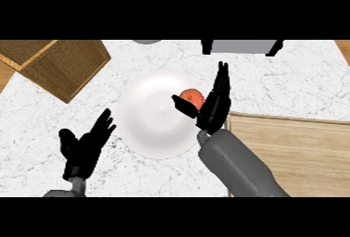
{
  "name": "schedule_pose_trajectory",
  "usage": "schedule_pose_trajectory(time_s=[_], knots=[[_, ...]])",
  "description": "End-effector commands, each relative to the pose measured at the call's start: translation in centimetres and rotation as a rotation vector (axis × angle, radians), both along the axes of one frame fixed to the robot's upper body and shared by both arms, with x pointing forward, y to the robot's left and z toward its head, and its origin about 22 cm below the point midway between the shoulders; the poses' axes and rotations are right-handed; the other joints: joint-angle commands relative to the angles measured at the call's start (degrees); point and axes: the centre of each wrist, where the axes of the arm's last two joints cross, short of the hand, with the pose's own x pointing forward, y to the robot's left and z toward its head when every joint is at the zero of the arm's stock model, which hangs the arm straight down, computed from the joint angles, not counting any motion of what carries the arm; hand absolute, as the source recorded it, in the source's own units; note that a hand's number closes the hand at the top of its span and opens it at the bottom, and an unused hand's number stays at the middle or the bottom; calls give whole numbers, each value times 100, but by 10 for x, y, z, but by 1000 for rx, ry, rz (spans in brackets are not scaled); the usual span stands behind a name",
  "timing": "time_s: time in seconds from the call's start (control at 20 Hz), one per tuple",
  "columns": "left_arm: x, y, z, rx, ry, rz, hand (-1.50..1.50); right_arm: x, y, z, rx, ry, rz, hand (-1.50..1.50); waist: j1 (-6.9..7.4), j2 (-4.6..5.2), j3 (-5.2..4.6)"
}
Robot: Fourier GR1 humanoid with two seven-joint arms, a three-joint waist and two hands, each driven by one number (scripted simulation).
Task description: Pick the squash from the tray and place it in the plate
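- The white plate [153,122] lies near the middle of the white marbled tabletop [301,83].
- The right hand [213,104] stands over the plate's right edge, its fingers straight and pointing away from the robot, its thumb reaching left.
- The orange squash [192,96] shows between that thumb and the fingers, above the plate's right part; most of it is hidden by the hand, and whether it already touches the plate cannot be told.
- The right grey forearm [236,164] comes up from the lower edge and crosses the left edge of the light wooden tray [301,148], which lies just beside the plate on its right.
- The left hand [85,148] shows at the lower left, open with relaxed fingers up, holding nothing, just beside the plate's left rim.
- A woven brown mat [65,65] lies at the upper left, tilted on the tabletop.
- A grey object [239,46] sits at the top edge, only partly in view.
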Motion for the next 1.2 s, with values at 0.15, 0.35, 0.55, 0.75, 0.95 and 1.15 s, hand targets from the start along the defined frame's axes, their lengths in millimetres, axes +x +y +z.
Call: schedule_pose_trajectory(time_s=[0.15, 0.35, 0.55, 0.75, 0.95, 1.15], knots=[[2, 2, -19, -15, 66, 30, 0, -53, 6, 3, 222, -48, 94, -150, -207, -1, -39], [-5, 6, -6, 12, 65, 43, 0, -109, -2, -16, 218, 0, 212, -150, -213, -28, -40], [11, 11, -15, -4, 80, 39, 0, -135, -21, -15, 198, 15, 275, -150, -291, -34, -48], [-11, 27, -16, -11, 75, 48, 0, -154, -25, -30, 141, 68, 278, -150, -262, -48, -51], [-19, 9, -6, -8, 70, 42, 0, -181, -23, -35, 126, 99, 278, -150, -257, -52, -50], [3, 4, -12, -11, 64, 48, 0, -217, -12, -55, 117, 112, 276, -150, -268, -40, -48]])
